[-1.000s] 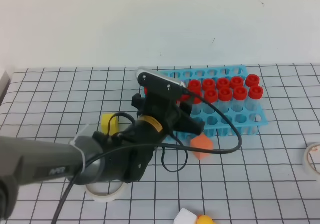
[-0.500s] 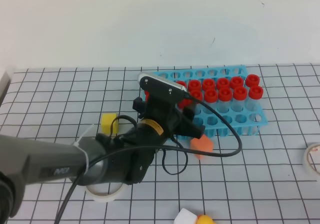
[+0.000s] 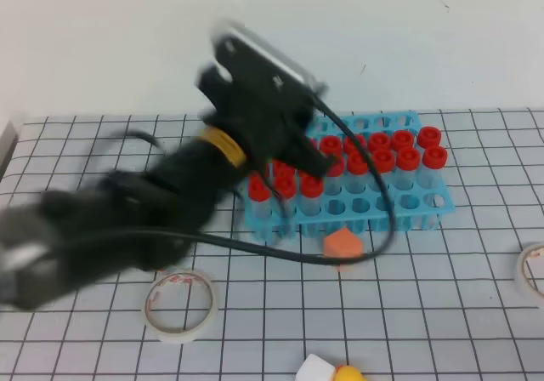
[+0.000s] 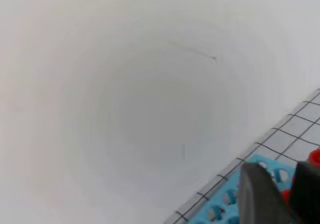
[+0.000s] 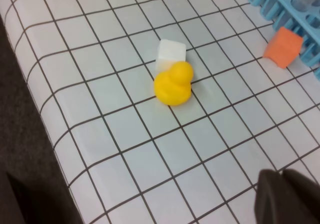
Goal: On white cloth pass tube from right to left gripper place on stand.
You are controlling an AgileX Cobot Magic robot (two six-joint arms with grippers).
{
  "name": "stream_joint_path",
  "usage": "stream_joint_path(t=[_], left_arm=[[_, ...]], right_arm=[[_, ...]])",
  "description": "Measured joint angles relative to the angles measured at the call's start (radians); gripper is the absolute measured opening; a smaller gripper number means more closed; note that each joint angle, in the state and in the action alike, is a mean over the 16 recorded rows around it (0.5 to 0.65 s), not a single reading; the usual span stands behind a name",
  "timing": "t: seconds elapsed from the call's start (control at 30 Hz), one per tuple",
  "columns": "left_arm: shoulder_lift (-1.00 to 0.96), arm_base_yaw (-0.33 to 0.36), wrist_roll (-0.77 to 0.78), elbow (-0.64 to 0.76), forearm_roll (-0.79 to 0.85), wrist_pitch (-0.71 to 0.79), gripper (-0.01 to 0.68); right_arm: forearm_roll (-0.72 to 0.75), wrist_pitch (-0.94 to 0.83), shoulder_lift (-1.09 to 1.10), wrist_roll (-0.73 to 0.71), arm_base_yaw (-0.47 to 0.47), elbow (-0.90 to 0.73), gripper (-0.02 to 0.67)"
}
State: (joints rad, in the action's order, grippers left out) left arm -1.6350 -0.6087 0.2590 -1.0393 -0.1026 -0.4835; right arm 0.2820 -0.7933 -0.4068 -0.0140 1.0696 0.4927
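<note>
Neither set of fingers holds a tube. The only ones in view are the red-capped tubes (image 3: pixel 285 185) in the blue rack (image 3: pixel 425 219). They stand upright, long axis vertical and caps up, and they look alike, so I cannot tell which one was passed across. Three stand in a short row at the rack's near left. A larger group fills two rows toward the far right. The holes along the near right edge are open.

The left gripper (image 4: pixel 279 184) hangs blurred above the rack's left end in the high view. Its own camera shows its two dark fingers (image 4: pixel 257 196) apart with nothing between them, and a red cap and blue holes show through the gap.

The right gripper (image 5: pixel 282 181) appears only in its own camera, as a dark wedge low over the white cloth (image 3: pixel 85 143). Its fingers are pressed together and hold nothing.

An orange block (image 3: pixel 342 243) lies on the cloth just in front of the rack. A tape roll (image 3: pixel 180 304) lies nearer on the left, and a second roll (image 3: pixel 534 270) is cut off by the right edge.

The right wrist view shows a yellow duck (image 5: pixel 173 84) touching a white cube (image 5: pixel 170 54), and the cloth draped over the bench edge.
</note>
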Motion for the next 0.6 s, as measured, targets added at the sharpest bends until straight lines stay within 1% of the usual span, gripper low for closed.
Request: stream_joint_path(t=[0.13,0.27,0.37,0.5,0.6], left_arm=[[0.147,0.058,0.006,0.011,0.068,0.115,0.121],[0.307,0.141,-0.015,0.053,0.119,0.22,0.037],[0.433,0.21,-0.034,0.108,0.14,0.279,0.011],[0.606,0.301,-0.055,0.214,0.152,0.323,0.002],[0.743,0.364,-0.06,0.319,0.153,0.337,0.001]], right_arm=[[0.0,0.0,0.0,0.0,0.0,0.0,-0.001],[0.0,0.0,0.0,0.0,0.0,0.0,-0.001],[0.0,0.0,0.0,0.0,0.0,0.0,-0.001],[0.0,0.0,0.0,0.0,0.0,0.0,-0.001],[0.0,0.0,0.0,0.0,0.0,0.0,-0.001]])
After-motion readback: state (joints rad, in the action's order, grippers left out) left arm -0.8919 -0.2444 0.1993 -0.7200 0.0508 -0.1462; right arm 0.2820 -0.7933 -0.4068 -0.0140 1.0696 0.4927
